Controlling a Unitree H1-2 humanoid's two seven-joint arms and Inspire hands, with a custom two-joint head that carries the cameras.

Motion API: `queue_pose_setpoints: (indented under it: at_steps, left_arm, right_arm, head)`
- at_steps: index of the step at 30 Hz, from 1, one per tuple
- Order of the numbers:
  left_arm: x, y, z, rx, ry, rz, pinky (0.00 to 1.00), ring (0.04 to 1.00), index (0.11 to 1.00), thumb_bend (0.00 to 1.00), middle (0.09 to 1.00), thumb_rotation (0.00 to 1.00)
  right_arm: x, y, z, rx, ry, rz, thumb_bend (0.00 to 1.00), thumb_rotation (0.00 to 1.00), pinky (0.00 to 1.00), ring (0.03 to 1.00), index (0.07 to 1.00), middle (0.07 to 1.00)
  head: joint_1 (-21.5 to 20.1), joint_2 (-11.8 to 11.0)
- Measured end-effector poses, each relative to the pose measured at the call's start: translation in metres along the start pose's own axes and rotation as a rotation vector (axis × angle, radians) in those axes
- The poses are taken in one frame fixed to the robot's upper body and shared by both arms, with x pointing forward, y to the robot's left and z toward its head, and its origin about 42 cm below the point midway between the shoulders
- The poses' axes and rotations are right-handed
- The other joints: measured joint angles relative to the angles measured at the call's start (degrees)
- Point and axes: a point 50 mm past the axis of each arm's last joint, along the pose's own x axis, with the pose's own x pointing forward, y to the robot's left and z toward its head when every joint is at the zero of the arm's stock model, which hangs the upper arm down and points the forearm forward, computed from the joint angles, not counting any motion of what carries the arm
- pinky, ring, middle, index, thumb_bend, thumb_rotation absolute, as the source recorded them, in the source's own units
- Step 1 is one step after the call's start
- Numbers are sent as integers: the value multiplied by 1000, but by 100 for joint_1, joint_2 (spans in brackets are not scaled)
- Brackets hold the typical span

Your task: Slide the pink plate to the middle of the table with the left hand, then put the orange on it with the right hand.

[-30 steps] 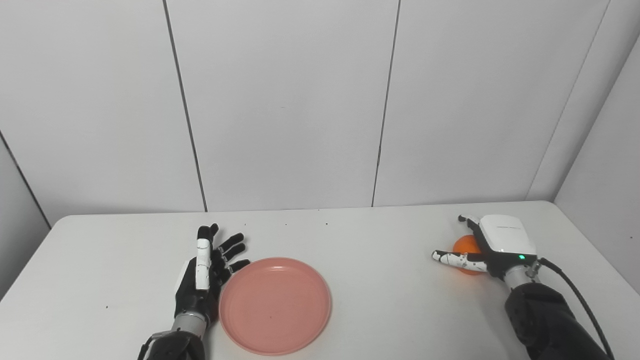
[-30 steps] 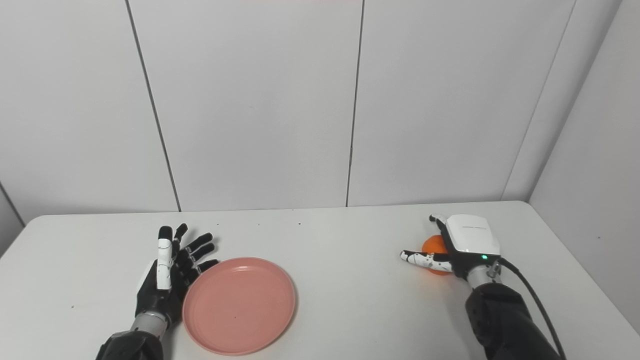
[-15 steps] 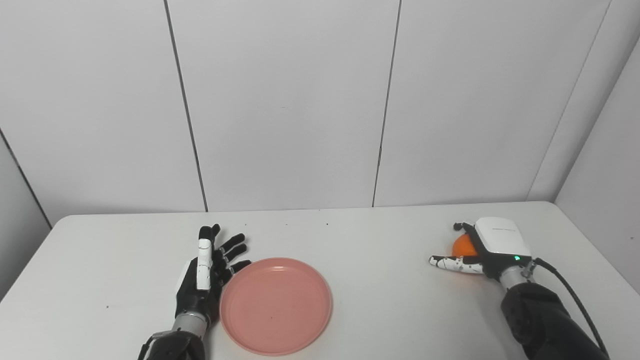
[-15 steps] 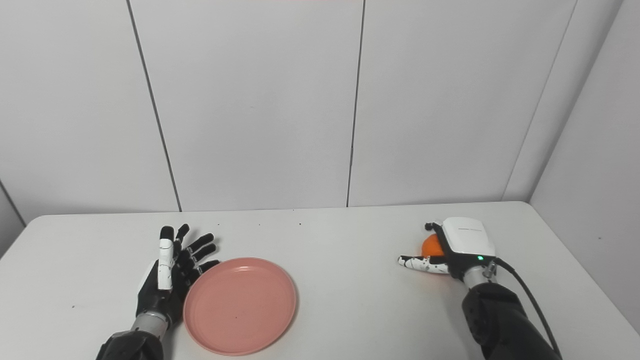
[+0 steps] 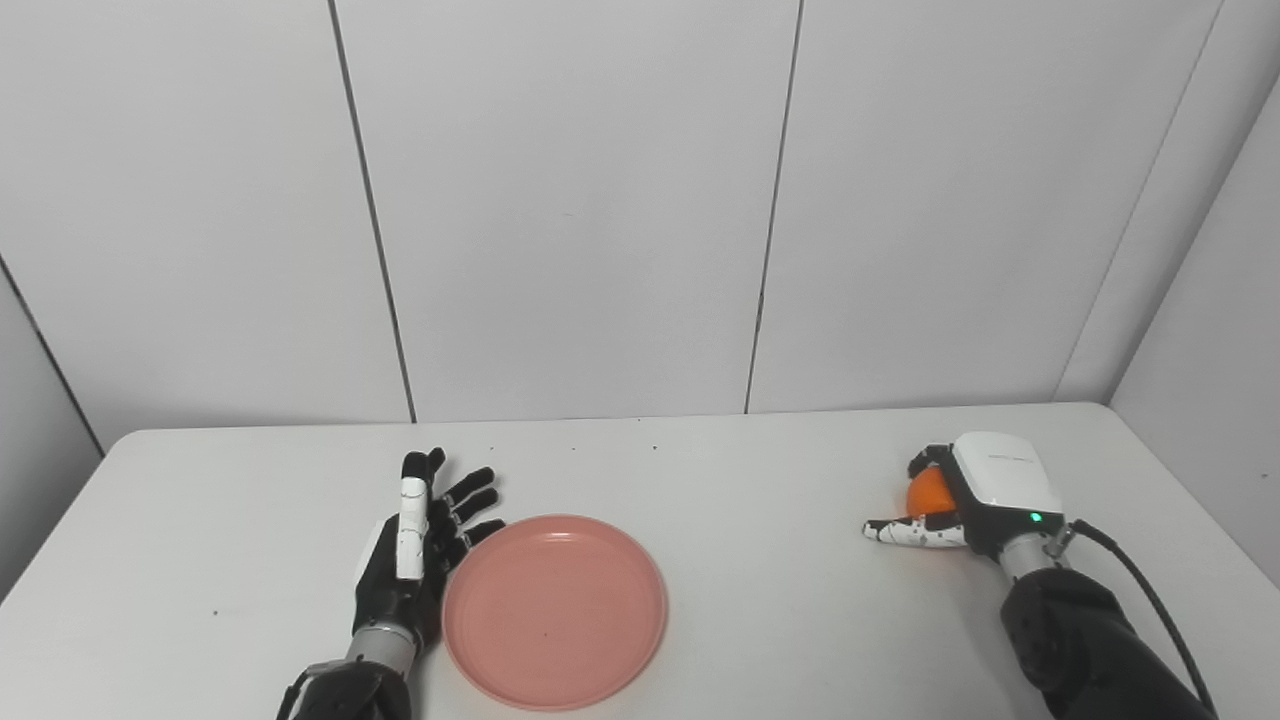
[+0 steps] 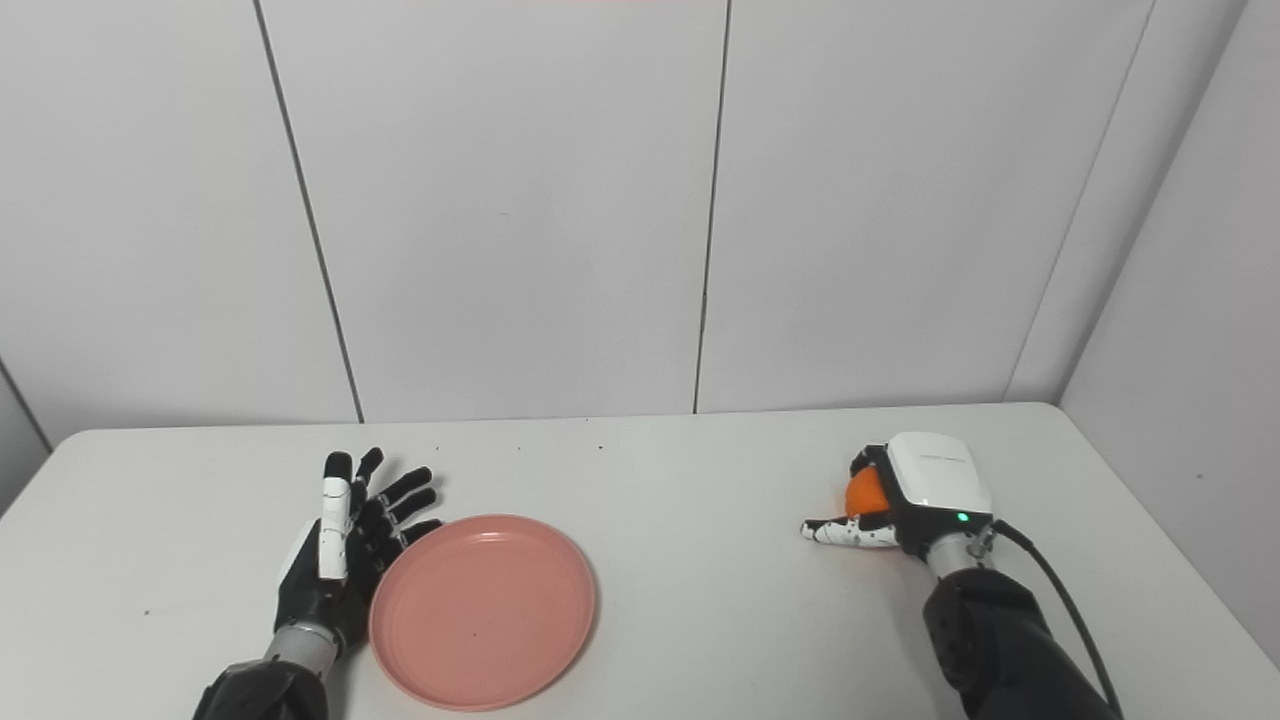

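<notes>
The pink plate [image 5: 554, 608] lies flat on the white table [image 5: 750, 470], a little left of the middle and near the front edge. My left hand [image 5: 412, 548] stands edge-on against the plate's left rim, fingers spread, holding nothing. The orange [image 5: 927, 491] sits at the right side of the table, mostly covered by my right hand [image 5: 975, 492]. That hand's fingers curl around the orange from behind and above, and its thumb lies along the table in front of the orange. In the right eye view the plate [image 6: 482, 610] and the orange [image 6: 862, 492] show the same way.
The table ends at grey wall panels [image 5: 600, 200] at the back and a side wall [image 5: 1220, 300] at the right. A black cable [image 5: 1150, 590] trails from my right wrist. Bare tabletop lies between the plate and the orange.
My right hand's fingers have curled down around the orange, hiding more of it. The left hand and plate have crept a few pixels to the right.
</notes>
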Motion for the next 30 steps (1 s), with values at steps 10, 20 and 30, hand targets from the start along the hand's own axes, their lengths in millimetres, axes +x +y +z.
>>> queue_pose_setpoints:
  at_steps: [10,20,30]
  left_arm:
    - [0,-1,0,3,6,-14,678,818,1000,831,822,1000]
    - [0,-2,0,4,7,-20,667,812,1000,841,815,1000]
    - [0,-3,0,2,7,-23,659,808,1000,835,811,1000]
  right_arm:
    - [0,1,1,22,-10,-4,654,471,165,220,303,287]
    - [-4,-3,2,46,-29,-2,663,501,187,237,322,303]
    - [-2,-53,34,43,-171,-86,663,535,203,257,363,330]
  head:
    - [-9,0]
    - [18,0]
    - [70,-9]
